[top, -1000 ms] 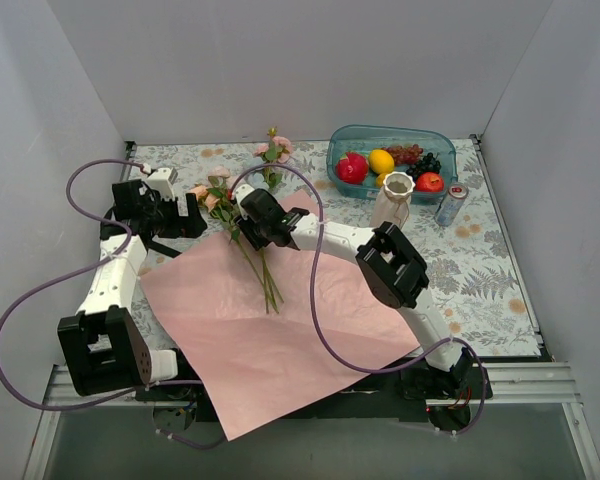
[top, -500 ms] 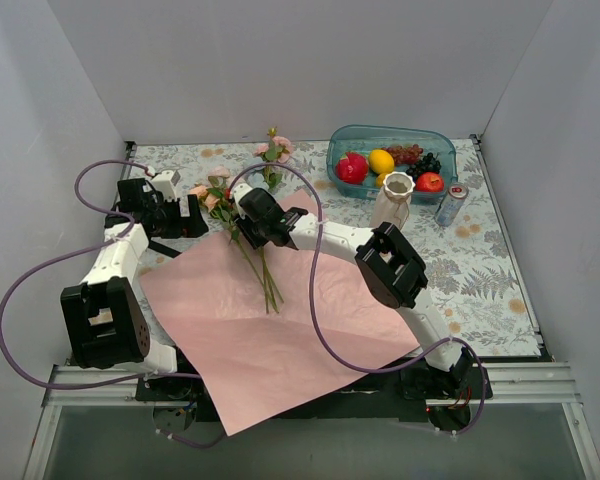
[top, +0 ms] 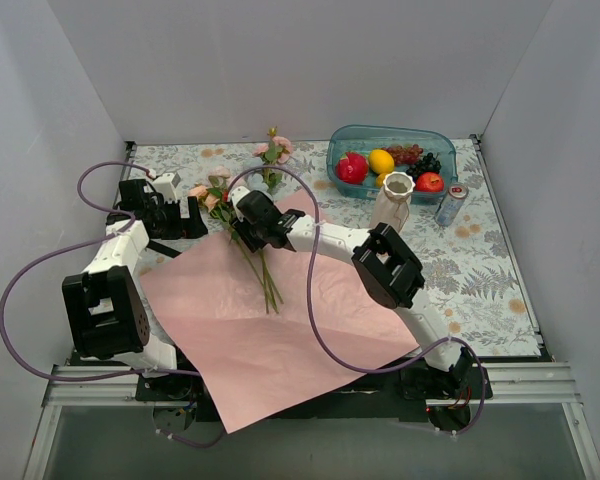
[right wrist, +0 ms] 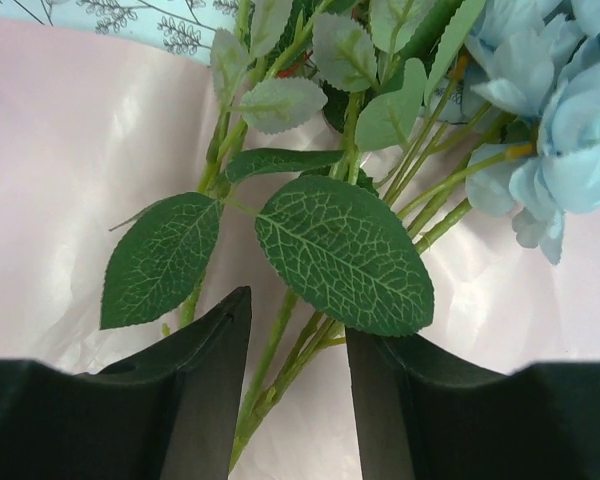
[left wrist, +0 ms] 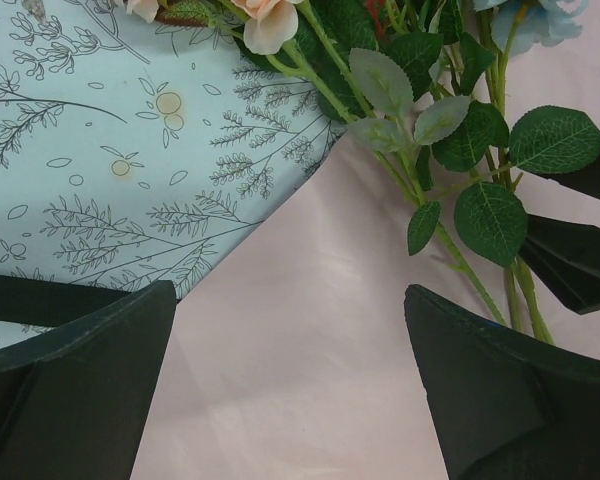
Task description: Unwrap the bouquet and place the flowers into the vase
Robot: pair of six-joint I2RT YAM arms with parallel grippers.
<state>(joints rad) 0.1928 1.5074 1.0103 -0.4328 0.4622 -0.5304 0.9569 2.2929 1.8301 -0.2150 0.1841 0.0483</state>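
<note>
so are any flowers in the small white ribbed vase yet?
No, the small white ribbed vase stands with nothing in its mouth, while the bunch of green-stemmed artificial flowers lies on the pink wrapping paper.

flowers (left wrist: pixel 442 118): blooms cut by top edge | stems (right wrist: pixel 270 368): ends visible on pink paper | can (top: pixel 449 205): label unreadable

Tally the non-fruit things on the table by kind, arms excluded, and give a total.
Vase: 1
Bowl: 1
Can: 1
Paper sheet: 1
Flower clusters: 2, the bunch on the paper and the sprig behind it
Total: 6
</note>
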